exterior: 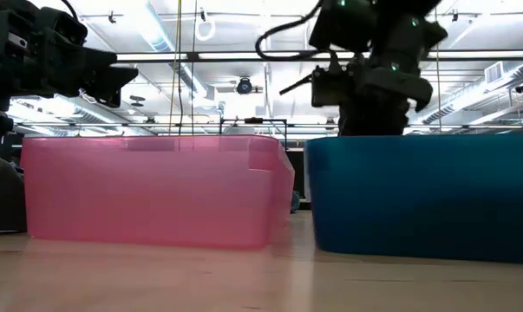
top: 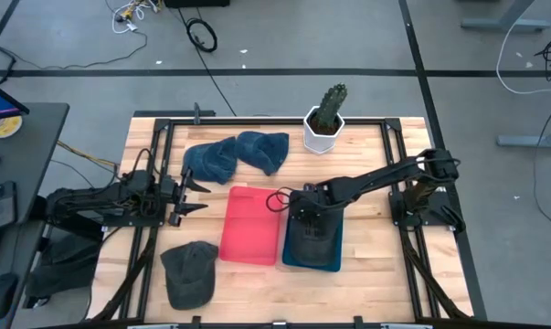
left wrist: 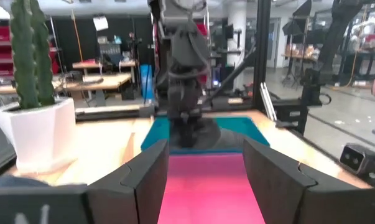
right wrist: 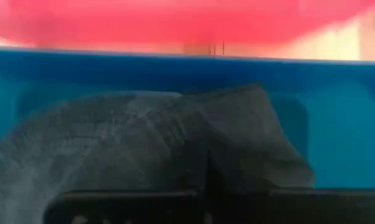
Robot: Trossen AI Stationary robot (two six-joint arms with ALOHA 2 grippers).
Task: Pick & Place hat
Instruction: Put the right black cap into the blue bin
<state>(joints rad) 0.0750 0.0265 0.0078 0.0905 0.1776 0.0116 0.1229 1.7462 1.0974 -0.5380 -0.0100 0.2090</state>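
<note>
Right gripper (top: 312,239) clamped on dark hat (right wrist: 150,143) over blue bin (top: 334,260); soft, light fabric (grip at folded crown); left gripper (top: 195,195) parted, idle

- The floor (top: 284,37) is grey concrete, crossed by dark tape lines (top: 257,71).
- Loose cables (top: 200,35) lie coiled on the floor beyond the tabletop (top: 366,283), which is pale wooden planks.
- A dark desk (top: 19,155) stands just beside the tabletop's edge, with a round yellow-and-white object (top: 3,125) on it.
- White desk legs (top: 531,137) stand on the floor at the other side.
- Long ceiling lights (exterior: 161,39) and white pipes (exterior: 469,61) run overhead.
- Wooden workbenches (left wrist: 106,81) and red shelving (left wrist: 0,53) fill the room behind.
</note>
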